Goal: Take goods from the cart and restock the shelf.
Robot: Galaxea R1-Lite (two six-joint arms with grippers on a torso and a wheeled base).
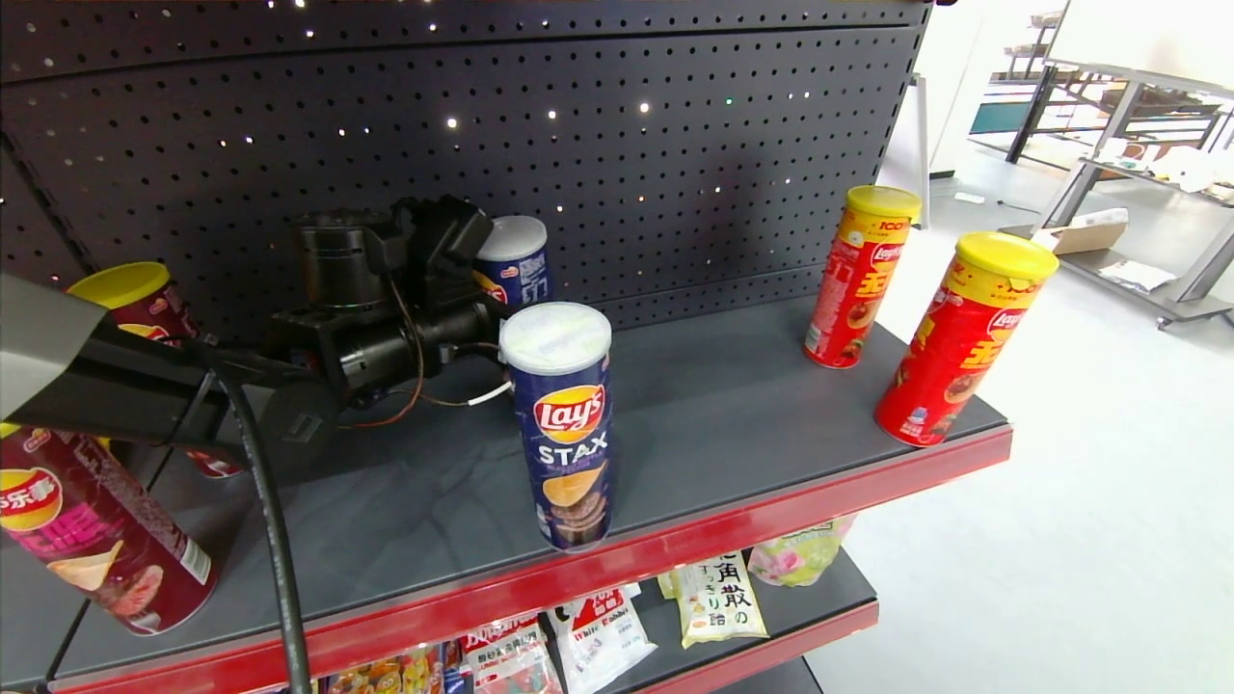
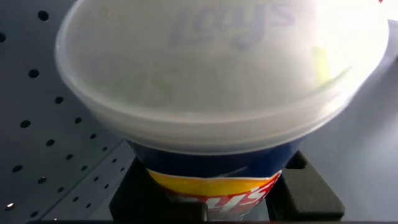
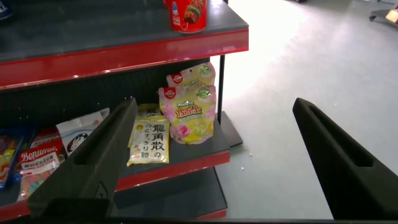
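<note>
The placing step is in hand. The left arm (image 1: 145,386) lies over the shelf (image 1: 771,414), and the left jaws are closed on the held can (image 1: 519,258), a blue one just behind the front can (image 1: 564,424), which is also blue, has a white lid and stands near the shelf's red edge. In the left wrist view the black pads (image 2: 306,194) press the held can's sides below its lid. Its base is hidden behind the front can, so whether it already rests on the shelf cannot be told. The pegboard (image 1: 675,145) is close behind it.

Two red cans (image 1: 861,278) stand well to the right of the front can, and dark red cans (image 1: 92,520) stand to its left. The right jaws stand wide with nothing between them, lower than the front can, facing snack bags (image 3: 189,112).

The next move likely calls for seating the held can flat, then opening the left jaws. The arm should draw back without brushing the front can, which stands just beside the wrist
</note>
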